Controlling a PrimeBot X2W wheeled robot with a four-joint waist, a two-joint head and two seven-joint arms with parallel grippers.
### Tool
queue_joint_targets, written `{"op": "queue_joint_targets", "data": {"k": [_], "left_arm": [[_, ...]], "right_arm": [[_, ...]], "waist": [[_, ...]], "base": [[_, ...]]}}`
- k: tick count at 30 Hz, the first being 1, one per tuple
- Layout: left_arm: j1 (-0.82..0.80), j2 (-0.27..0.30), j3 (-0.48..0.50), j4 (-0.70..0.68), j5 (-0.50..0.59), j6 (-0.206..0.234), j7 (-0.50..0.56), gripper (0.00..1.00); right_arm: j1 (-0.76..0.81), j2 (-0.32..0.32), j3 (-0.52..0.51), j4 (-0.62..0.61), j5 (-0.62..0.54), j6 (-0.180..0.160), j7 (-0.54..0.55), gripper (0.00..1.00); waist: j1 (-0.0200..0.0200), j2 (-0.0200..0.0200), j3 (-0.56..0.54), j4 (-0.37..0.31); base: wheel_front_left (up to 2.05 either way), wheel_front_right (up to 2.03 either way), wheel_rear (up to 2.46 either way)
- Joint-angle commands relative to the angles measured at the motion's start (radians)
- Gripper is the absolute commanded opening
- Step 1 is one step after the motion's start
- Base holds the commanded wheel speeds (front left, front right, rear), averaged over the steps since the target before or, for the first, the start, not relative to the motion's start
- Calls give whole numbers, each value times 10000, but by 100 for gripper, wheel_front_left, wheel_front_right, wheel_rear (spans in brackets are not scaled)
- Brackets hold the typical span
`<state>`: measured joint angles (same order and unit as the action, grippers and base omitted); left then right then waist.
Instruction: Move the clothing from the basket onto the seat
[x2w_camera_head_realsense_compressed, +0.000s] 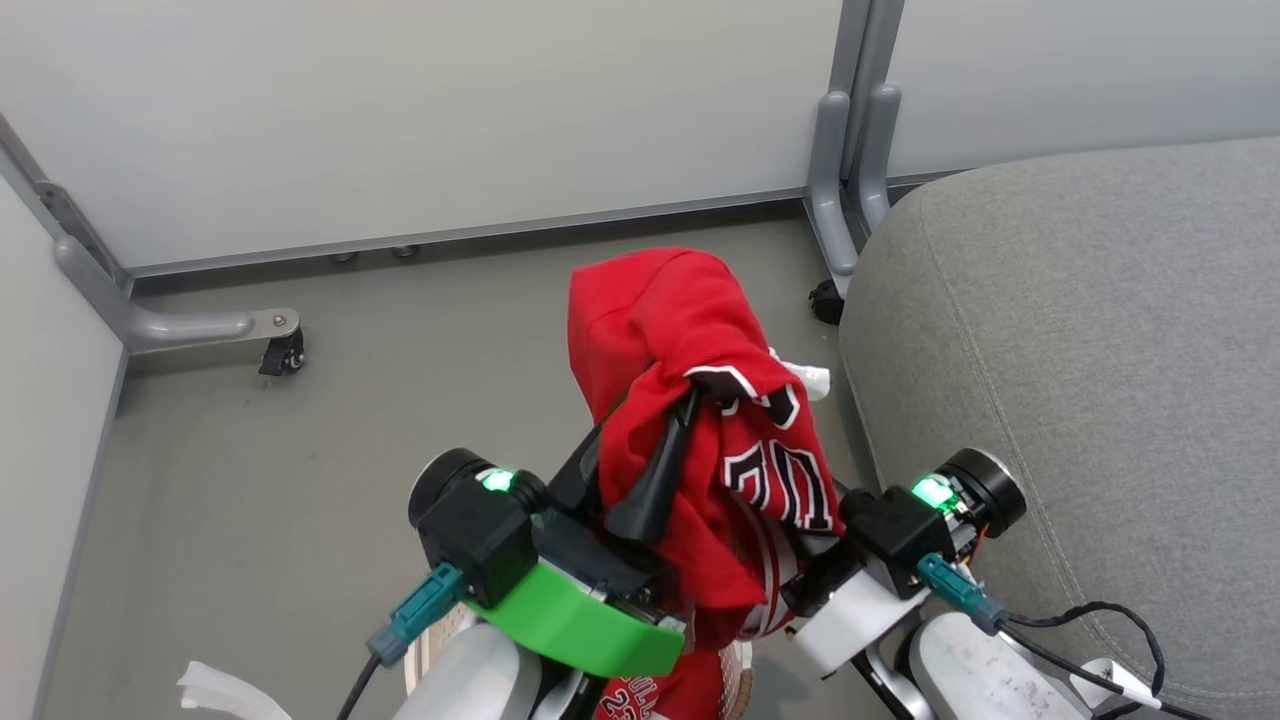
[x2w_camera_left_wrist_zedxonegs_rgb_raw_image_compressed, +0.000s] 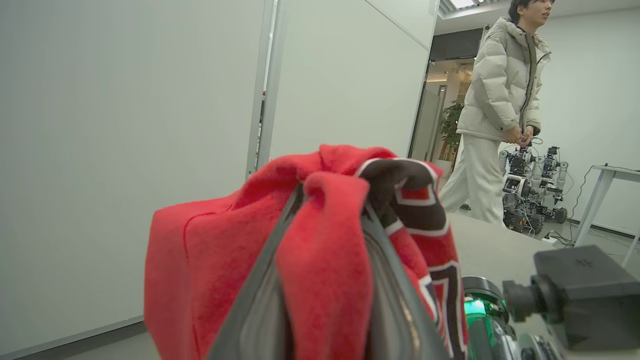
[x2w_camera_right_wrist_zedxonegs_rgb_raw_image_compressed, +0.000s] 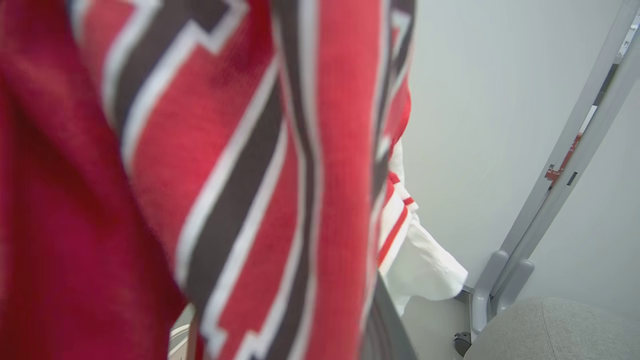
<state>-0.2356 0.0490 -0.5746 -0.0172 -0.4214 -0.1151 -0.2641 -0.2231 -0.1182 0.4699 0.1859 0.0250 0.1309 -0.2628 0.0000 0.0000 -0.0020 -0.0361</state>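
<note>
Two white partition panels (x2w_camera_head_realsense_compressed: 450, 110) close off the far side, standing on one grey floor (x2w_camera_head_realsense_compressed: 250, 480). One large grey seat (x2w_camera_head_realsense_compressed: 1080, 350) takes up the right of the scene, its near-left edge just beside the hanging cloth. The left wrist view shows one person (x2w_camera_left_wrist_zedxonegs_rgb_raw_image_compressed: 500, 90) in a pale puffy jacket far off, with one other robot (x2w_camera_left_wrist_zedxonegs_rgb_raw_image_compressed: 525, 195) beside them. There are at least three pieces of clothing. One red garment (x2w_camera_head_realsense_compressed: 660, 320) with black-and-white numerals is held up above the floor, left of the seat and not touching it. A second red garment (x2w_camera_head_realsense_compressed: 640, 697) with white lettering lies lower at the near edge, beside a sliver of the basket (x2w_camera_head_realsense_compressed: 738, 678) rim. The left pincer (x2w_camera_left_wrist_zedxonegs_rgb_raw_image_compressed: 334, 196) is letting go of the raised garment, a fold bunched between its two dark fingers and draping over them. The right pincer (x2w_camera_head_realsense_compressed: 790, 540) is clenched and buried under the same cloth; I cannot tell whether it pinches any. Two casters (x2w_camera_head_realsense_compressed: 283, 355) sit at the panel feet, and two green lights (x2w_camera_head_realsense_compressed: 497, 480) glow on the wrists.
</note>
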Motion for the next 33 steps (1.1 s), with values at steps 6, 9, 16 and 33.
{"op": "queue_joint_targets", "data": {"k": [6,9,16,33], "left_arm": [[155,27,-39,464,354,-34,-4,100],[252,28,86,690,436,-43,-5,100],[723,46,1083,1046,975,-57,-4,100],[2517,93,4044,1567,2900,623,-1,100]], "right_arm": [[115,183,-497,-302,474,-3,-31,0],[119,301,-801,-515,789,-1,-31,0],[119,452,-1488,-981,1377,-1,-31,0],[1028,558,-3566,-2385,1789,-1,-31,0]], "waist": [[0,0,15,42],[0,0,2,74],[0,0,-42,162],[0,0,-213,607]], "base": [[0,0,0],[0,0,0],[0,0,0],[0,0,0]]}}
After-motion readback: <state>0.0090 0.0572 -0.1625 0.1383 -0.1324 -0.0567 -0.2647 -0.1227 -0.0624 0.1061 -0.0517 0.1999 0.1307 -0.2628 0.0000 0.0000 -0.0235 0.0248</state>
